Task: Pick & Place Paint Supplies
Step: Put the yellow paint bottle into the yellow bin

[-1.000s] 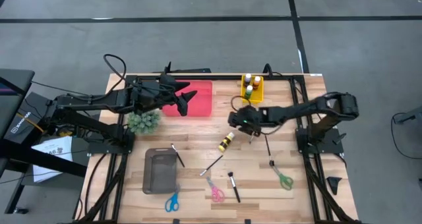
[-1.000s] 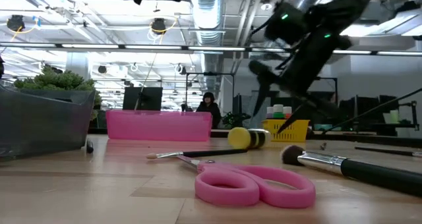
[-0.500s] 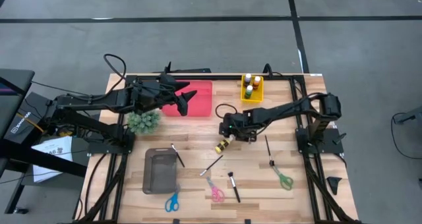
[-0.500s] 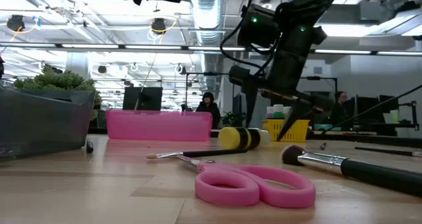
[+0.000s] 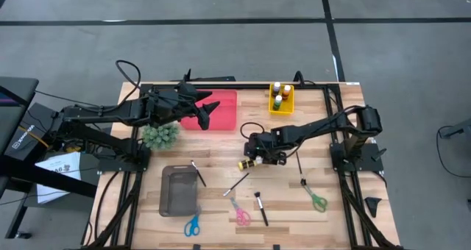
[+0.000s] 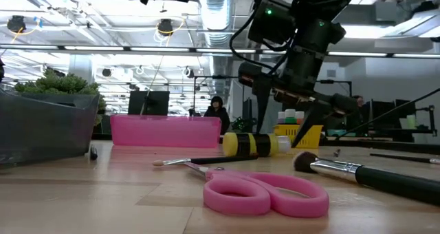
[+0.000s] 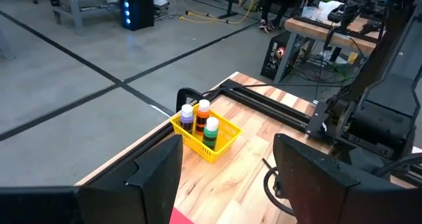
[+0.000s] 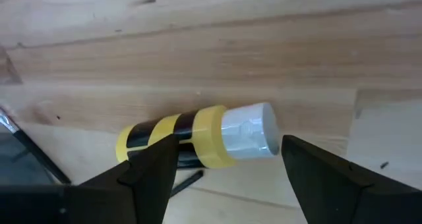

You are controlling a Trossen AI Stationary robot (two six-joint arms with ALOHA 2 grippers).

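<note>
Paint supplies lie scattered over the wooden table (image 5: 221,151), and clock directions below are read on the overhead view from the table's middle. Largest of the receptacles, the pink tray (image 5: 221,110) sits toward 11 o'clock, just under the left gripper (image 5: 208,109), which hangs above it with its fingers spread and nothing between them; that arm looks parked clear of the working area. The grey bin (image 5: 179,190) stands at 8 o'clock, and the yellow basket (image 5: 281,99) at 1 o'clock near the far edge already holds three upright bottles (image 7: 201,118), which suggests it is where bottles are meant to go.

At the centre, the yellow-and-black bottle (image 8: 198,137) lies on its side, white cap pointing away from the pink tray. The right gripper (image 5: 257,154) is low over it, fingers wide apart and straddling the bottle without gripping, lined up roughly along its length so a closing pinch would not meet the round sides squarely.

Room is fair: bare wood lies between bottle and basket, a short run toward 1 o'clock. A thin brush (image 5: 237,184) lies just toward 6 o'clock, with a thicker brush (image 5: 260,208), pink scissors (image 5: 239,212) and green scissors (image 5: 315,197) farther toward the near edge, all outside that path.
</note>
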